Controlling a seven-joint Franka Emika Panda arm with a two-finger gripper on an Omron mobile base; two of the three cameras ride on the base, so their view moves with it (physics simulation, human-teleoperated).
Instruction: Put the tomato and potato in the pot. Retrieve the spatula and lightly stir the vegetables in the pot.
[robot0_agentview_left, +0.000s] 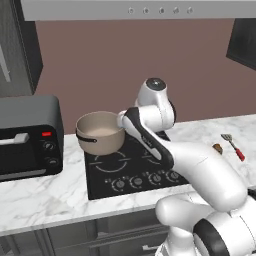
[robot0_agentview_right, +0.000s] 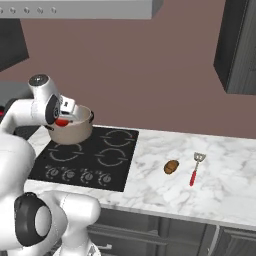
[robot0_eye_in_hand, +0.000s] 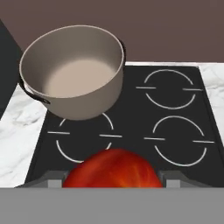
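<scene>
One spatula (robot0_agentview_right: 196, 168) lies flat, grey head toward the wall.

Tomato (robot0_eye_in_hand: 113, 169): lower part cut off at the hand view's bottom. Gripper (robot0_agentview_right: 64, 119): fingers mostly hidden behind the wrist. Potato (robot0_agentview_left: 217, 148): partly hidden by the arm. Toaster oven (robot0_agentview_left: 27, 135): cropped by the left edge.

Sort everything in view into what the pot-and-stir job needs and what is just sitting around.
Needed for the job:
- tomato, held in the end effector
- potato, on the counter
- pot, empty, on the stove
- spatula, beside the potato

Just sitting around:
- toaster oven
- stove knobs
</scene>
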